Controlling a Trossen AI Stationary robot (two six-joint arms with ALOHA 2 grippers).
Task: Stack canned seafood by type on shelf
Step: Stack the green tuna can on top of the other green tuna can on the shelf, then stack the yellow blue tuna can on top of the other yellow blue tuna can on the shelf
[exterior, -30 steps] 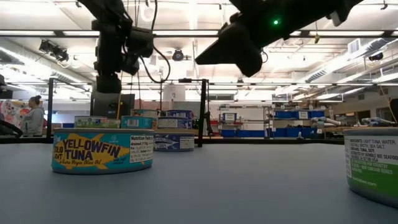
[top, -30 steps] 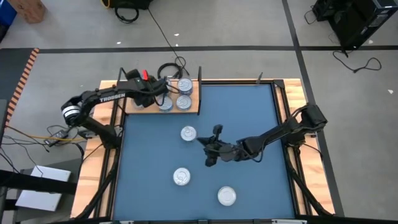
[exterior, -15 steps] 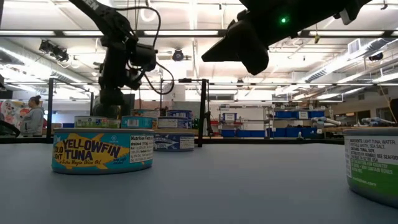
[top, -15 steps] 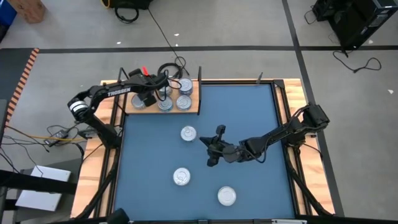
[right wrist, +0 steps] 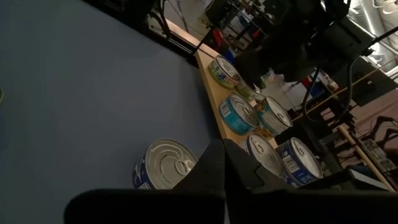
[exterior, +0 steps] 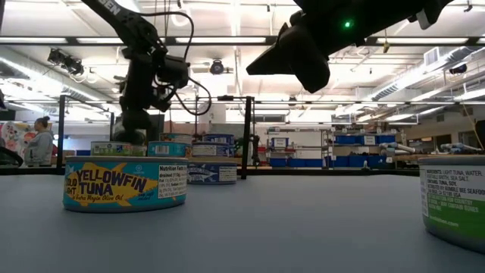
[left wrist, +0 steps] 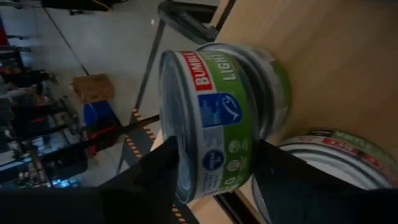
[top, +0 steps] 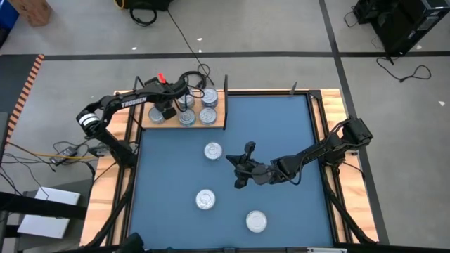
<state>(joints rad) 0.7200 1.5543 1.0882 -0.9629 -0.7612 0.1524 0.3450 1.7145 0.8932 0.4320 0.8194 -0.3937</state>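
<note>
- Left gripper [top: 171, 107] over the wooden shelf [top: 218, 121], fingers opening at a green Bumble Bee tin [left wrist: 214, 118] atop another.
- Right gripper [top: 241, 167] hovers mid-mat, fingers shut, open blue mat [top: 288, 218] around; three loose tins [top: 205, 199] nearby.

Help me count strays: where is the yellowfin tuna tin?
In the low view the yellowfin tuna tin sits on the blue mat, left foreground, in front of the shelf.

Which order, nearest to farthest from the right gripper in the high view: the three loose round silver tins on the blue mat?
From the right gripper:
1. Round silver tin toward the shelf side, just off its fingertips.
2. Round silver tin in the mat's middle-left.
3. Round silver tin at the mat's near edge, about as far as the second; too close to call.
</note>
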